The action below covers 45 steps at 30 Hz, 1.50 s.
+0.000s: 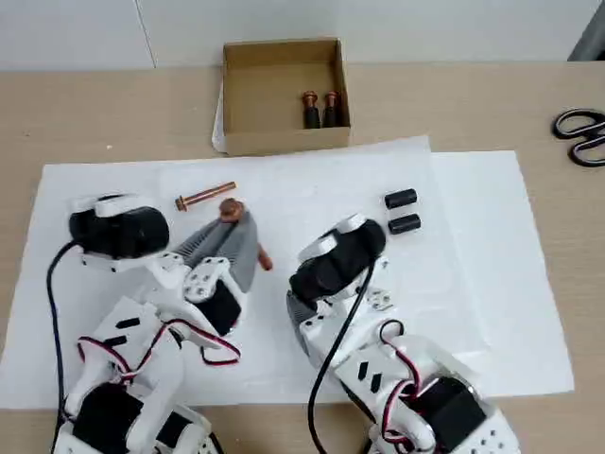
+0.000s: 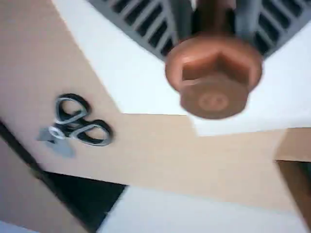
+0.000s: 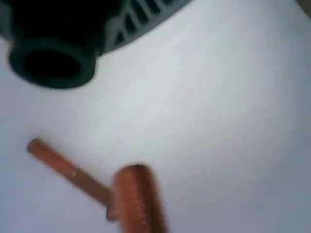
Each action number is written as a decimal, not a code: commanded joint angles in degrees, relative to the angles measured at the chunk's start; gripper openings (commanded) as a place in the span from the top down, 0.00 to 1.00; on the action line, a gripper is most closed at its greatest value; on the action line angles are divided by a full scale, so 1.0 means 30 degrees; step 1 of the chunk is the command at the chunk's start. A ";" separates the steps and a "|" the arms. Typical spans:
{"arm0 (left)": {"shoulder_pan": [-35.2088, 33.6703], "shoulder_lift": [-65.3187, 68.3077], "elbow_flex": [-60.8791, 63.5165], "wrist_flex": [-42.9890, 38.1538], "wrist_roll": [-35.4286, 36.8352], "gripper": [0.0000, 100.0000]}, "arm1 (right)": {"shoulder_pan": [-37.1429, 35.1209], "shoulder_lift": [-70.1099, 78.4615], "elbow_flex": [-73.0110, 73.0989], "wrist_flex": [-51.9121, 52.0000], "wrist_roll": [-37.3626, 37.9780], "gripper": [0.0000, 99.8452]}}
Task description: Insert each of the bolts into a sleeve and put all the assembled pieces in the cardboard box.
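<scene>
While the left gripper (image 1: 234, 232) sits low over the white paper (image 1: 473, 284), its jaws are clamped on a copper bolt (image 2: 214, 77), head end toward the cardboard box (image 1: 265, 95). Second bolt (image 1: 205, 197) lies loose on the paper just beside it. Right gripper (image 3: 82, 34) appears pinched on a black sleeve (image 3: 51, 60), open bore showing. Two spare sleeves on the paper, one (image 1: 401, 199) near the other (image 1: 405, 224). Box holds two assembled pieces (image 1: 310, 112), side by side. Scissors (image 1: 581, 135) at the table's edge, well apart.
</scene>
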 commanded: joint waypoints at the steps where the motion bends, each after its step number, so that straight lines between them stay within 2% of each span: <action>1: 0.1172 -0.0205 -0.0015 -0.0996 0.0147 0.99 | -0.0484 -0.0220 0.0029 -0.0396 -0.0234 1.00; 16: 0.1641 -0.0234 -0.0190 -0.0996 0.0147 0.99 | -0.0542 -0.0220 -0.0176 -0.1392 -0.0176 1.00; 23: 0.1670 -0.0234 -0.1978 -0.0996 0.0117 0.99 | -0.0542 -0.0659 -0.0176 -0.1978 0.0029 1.00; 34: 0.1788 -0.0234 -0.1919 -0.0967 0.0176 0.99 | -0.0484 -0.7311 0.2960 -0.1832 0.3575 1.00; 45: 0.1817 -0.0234 -0.0454 -0.0967 0.0938 0.99 | -0.0484 -0.7429 0.3282 -0.2007 0.3897 1.00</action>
